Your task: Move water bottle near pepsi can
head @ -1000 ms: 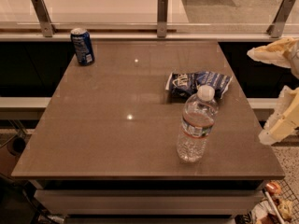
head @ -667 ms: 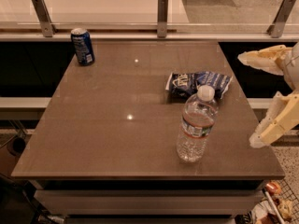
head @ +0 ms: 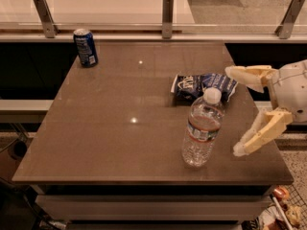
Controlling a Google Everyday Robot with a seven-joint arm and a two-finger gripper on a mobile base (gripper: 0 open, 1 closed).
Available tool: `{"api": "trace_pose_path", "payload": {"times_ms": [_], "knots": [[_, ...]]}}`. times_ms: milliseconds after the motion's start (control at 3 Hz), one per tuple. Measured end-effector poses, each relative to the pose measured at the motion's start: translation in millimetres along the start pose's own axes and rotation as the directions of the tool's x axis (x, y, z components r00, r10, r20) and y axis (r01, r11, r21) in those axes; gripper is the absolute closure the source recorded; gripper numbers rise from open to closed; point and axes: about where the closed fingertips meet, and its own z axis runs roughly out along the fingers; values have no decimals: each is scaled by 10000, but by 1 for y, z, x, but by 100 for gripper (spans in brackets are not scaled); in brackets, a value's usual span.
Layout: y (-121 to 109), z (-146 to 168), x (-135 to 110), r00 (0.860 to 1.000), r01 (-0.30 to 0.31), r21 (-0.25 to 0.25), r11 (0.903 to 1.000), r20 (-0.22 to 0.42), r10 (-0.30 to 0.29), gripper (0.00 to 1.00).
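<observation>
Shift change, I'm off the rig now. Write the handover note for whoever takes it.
Arm: the gripper is open and empty at the right edge of the table, just right of the water bottle, not touching it.
Things: the water bottle stands upright front right, in front of the snack bag. The pepsi can stands at the far left corner.
Done: nothing, bottle not yet grasped.
Left: grasp the bottle, carry it across, set it by the can.

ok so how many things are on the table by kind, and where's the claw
water bottle: 1
pepsi can: 1
snack bag: 1
total: 3
claw: open, just right of the water bottle in view
</observation>
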Motion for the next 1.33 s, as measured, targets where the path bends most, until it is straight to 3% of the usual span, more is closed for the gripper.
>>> {"api": "trace_pose_path", "payload": {"times_ms": [667, 1333], "knots": [[8, 17, 0, 9796, -347, -645, 9973, 1956, 467, 0], [16, 19, -3, 9489, -604, -902, 9941, 3037, 852, 0]]}}
